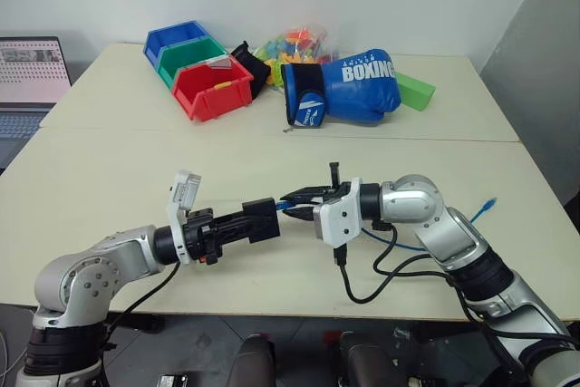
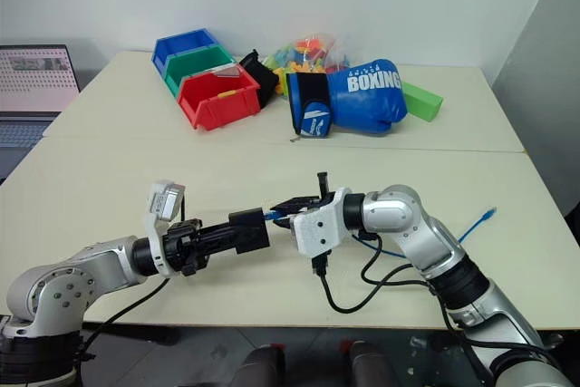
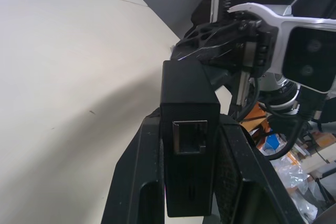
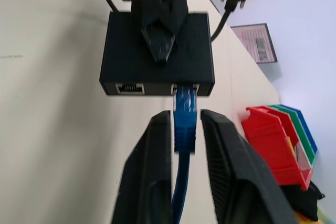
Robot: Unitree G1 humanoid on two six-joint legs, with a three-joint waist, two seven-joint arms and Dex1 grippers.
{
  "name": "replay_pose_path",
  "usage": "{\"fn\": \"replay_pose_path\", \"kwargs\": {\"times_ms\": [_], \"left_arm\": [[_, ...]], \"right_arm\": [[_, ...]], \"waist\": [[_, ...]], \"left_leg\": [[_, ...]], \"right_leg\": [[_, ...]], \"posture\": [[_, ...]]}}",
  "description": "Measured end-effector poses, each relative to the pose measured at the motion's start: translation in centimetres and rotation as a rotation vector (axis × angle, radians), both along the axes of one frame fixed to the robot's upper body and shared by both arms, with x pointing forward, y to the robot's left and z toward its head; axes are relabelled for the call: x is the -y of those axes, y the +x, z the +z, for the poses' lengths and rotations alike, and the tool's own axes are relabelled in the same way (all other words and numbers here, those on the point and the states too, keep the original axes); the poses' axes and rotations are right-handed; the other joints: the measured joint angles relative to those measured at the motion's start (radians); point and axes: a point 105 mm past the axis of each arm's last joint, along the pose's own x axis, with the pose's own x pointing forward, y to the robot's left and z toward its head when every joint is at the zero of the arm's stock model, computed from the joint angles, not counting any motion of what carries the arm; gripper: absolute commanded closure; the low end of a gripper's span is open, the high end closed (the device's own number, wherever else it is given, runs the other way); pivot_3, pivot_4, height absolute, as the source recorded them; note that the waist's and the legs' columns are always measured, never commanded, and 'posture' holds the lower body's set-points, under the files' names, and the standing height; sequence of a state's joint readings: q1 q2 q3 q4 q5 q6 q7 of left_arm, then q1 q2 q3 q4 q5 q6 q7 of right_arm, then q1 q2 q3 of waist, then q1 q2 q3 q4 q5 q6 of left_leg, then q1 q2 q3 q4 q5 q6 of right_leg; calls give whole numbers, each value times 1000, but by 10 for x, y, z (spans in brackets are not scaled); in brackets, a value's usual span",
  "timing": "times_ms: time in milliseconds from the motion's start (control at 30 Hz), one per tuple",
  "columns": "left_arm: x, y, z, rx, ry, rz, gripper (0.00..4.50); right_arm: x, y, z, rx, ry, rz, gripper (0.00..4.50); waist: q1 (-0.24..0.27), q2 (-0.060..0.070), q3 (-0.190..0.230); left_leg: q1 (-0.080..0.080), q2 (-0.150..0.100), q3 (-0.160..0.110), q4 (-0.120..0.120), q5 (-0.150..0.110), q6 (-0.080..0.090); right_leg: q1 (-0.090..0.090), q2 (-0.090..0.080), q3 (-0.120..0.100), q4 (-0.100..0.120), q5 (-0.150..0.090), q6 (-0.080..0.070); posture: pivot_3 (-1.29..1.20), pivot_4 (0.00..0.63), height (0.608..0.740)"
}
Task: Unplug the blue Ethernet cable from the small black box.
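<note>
My left gripper [image 1: 267, 221] is shut on the small black box [image 3: 189, 103] and holds it level above the table [image 1: 109, 178]. One of the box's ports faces the left wrist camera. The blue Ethernet cable [image 4: 185, 114] is plugged into the box's other port. My right gripper [image 1: 288, 202] faces the box from the right. Its fingers [image 4: 152, 150] stand on either side of the blue plug, slightly apart from it. The cable runs back under my right arm to its loose far end [image 1: 489, 203], which lies on the table.
At the back of the table stand a red bin [image 1: 213, 90], a green bin [image 1: 190, 56] and a blue bin [image 1: 172, 38]. Beside them are a black pouch [image 1: 254, 65], a bag of toys [image 1: 294, 45], a blue boxing glove [image 1: 349, 88] and a green block [image 1: 415, 91]. A laptop [image 1: 32, 79] sits far left.
</note>
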State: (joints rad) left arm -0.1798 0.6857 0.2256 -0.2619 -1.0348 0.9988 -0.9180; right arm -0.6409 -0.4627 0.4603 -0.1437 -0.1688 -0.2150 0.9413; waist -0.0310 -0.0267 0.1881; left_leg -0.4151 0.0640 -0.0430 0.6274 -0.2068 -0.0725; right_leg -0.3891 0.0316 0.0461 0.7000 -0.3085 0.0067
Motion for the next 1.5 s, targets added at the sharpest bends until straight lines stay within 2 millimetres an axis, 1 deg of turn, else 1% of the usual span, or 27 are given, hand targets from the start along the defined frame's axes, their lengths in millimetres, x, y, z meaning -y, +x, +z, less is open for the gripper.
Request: {"fn": "replay_pose_path", "kwargs": {"times_ms": [67,100,200,267,300,333,367,467,600,800,1100,1367,1500], "left_arm": [[0,-2,-1,2,19,-22,3707],[0,-3,-2,4,36,-35,3707],[-3,-2,-3,56,101,-62,3708],[-3,-1,-2,110,131,-80,3708],[-2,-2,-1,139,145,-97,3708],[-1,-3,1,183,162,-128,3708],[-1,-3,2,188,163,-133,3708],[0,-5,5,236,168,-175,3708],[1,-6,10,280,158,-207,3708],[-1,-5,9,279,159,-212,3708],[-1,-7,9,289,164,-223,3708],[-1,-7,9,289,165,-224,3708],[-1,-7,9,291,165,-226,3708]], "right_arm": [[1,-3,1,-30,-9,2,2336],[3,-5,2,-61,-17,-1,2282],[13,-14,8,-239,19,-17,2282],[17,-21,15,-386,76,-23,2282],[19,-24,20,-475,104,-26,2282],[24,-27,26,-638,152,-31,2282],[25,-27,27,-659,156,-34,2282],[27,-27,28,-863,215,-59,2282],[23,-24,21,-999,240,-85,2282],[19,-25,11,-1102,245,-93,2282],[12,-21,2,-1168,256,-102,2282],[13,-14,-5,-1215,258,-127,2282],[12,-13,-7,-1228,249,-126,2282]], "waist": [[0,0,0],[0,0,0],[2,0,0],[2,0,0],[2,0,0],[2,0,0],[2,0,0],[0,0,0],[-1,1,0],[-1,1,0],[-1,1,0],[-1,1,1],[-1,1,1]], "left_leg": [[0,0,0,0,0,0],[0,0,0,0,0,0],[0,0,0,0,0,0],[0,0,0,0,0,0],[0,0,-1,0,0,0],[0,0,-1,0,0,0],[0,0,-1,0,0,0],[0,0,0,0,0,0],[0,0,0,-1,0,0],[-1,0,0,-1,0,0],[-1,0,0,-1,0,0],[-1,0,0,-1,0,0],[-1,0,0,-1,0,0]], "right_leg": [[0,0,0,0,0,0],[0,0,0,0,0,0],[0,0,0,0,0,-1],[0,0,0,0,0,-1],[0,0,0,0,0,-1],[0,0,0,0,0,-1],[0,0,0,0,0,0],[0,0,0,0,-1,0],[0,0,0,-1,-1,2],[-1,0,0,-1,-3,4],[-1,0,0,-1,-3,4],[-1,0,0,-1,-3,4],[-1,0,0,-1,-3,4]], "posture": [[0,150,740],[0,150,740],[0,150,740],[0,150,740],[0,150,740],[0,150,740],[0,150,740],[0,150,740],[0,150,740],[0,150,740],[0,150,740],[0,150,740],[0,150,740]]}}
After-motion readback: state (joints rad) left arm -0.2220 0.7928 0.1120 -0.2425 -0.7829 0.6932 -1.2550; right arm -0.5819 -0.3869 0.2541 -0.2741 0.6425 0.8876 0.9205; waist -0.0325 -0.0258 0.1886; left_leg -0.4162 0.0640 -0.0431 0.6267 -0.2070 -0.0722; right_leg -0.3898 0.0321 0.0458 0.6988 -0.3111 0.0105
